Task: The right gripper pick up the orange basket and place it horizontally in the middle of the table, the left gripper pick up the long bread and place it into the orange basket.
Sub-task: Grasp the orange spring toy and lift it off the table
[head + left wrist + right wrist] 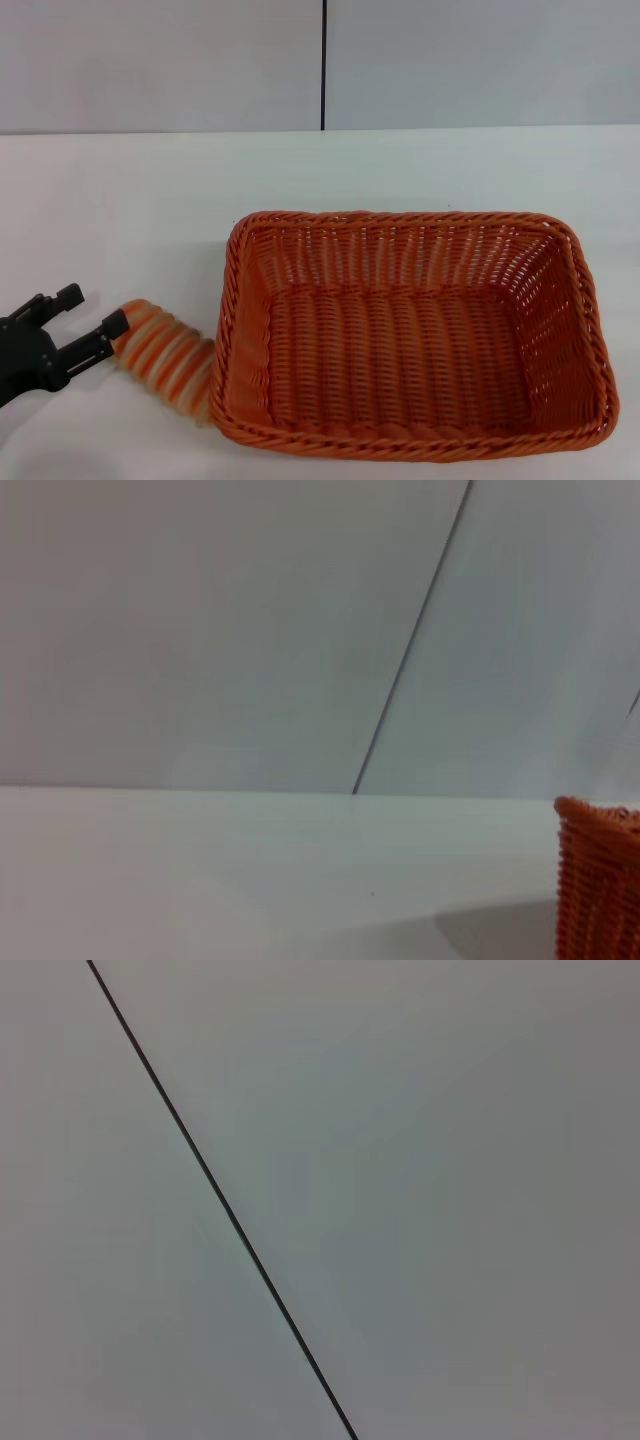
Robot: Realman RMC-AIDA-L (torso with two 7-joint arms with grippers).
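The orange basket (410,340) sits flat and empty on the white table (120,200), its long side running across the head view, slightly right of centre. A corner of the basket (597,880) shows in the left wrist view. The long bread (168,355), striped orange and cream, lies on the table against the basket's left outer wall, angled towards the near edge. My left gripper (92,311) is at the lower left, open, with one fingertip (113,326) at the bread's outer end and nothing between its fingers. The right gripper is out of view.
Bare table stretches behind and to the left of the basket. A grey wall with a dark vertical seam (324,65) stands at the back; the right wrist view shows only that wall and the seam (225,1205).
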